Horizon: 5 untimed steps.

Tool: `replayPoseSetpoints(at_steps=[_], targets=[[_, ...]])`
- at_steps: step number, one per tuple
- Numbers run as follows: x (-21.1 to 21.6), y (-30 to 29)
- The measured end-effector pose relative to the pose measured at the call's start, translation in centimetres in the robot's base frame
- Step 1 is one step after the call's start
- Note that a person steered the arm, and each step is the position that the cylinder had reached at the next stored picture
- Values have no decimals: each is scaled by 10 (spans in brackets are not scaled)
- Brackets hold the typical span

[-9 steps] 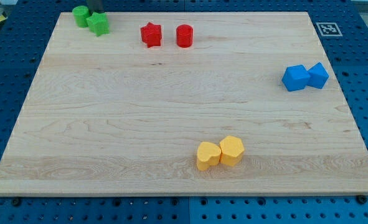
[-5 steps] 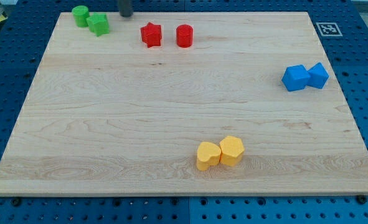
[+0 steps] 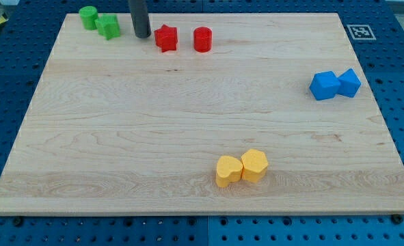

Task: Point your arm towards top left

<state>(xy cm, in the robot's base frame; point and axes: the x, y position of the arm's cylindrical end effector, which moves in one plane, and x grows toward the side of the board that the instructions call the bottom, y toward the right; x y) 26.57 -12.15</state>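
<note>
My tip [image 3: 142, 35] stands on the wooden board [image 3: 188, 116] near the view's top left. It is just left of the red star block [image 3: 165, 37] and right of the green star block [image 3: 108, 26], touching neither. A green cylinder [image 3: 88, 16] sits against the green star's left. A red cylinder [image 3: 202, 39] stands right of the red star.
Two blue blocks, a cube [image 3: 324, 85] and a second one [image 3: 350, 82], touch at the view's right. A yellow heart block [image 3: 228, 171] and a yellow hexagon block [image 3: 254, 165] touch near the view's bottom. A marker tag [image 3: 360, 31] lies at the top right.
The rod has moved right from beside the green blocks and then down the view, and its tip now stands between the green star and the red star. No block has moved.
</note>
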Motion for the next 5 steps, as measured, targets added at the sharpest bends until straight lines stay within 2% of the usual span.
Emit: replayPoseSetpoints(at_steps=[1, 2, 3, 5], targets=[[23, 8], [44, -10], [49, -59], [-5, -150]])
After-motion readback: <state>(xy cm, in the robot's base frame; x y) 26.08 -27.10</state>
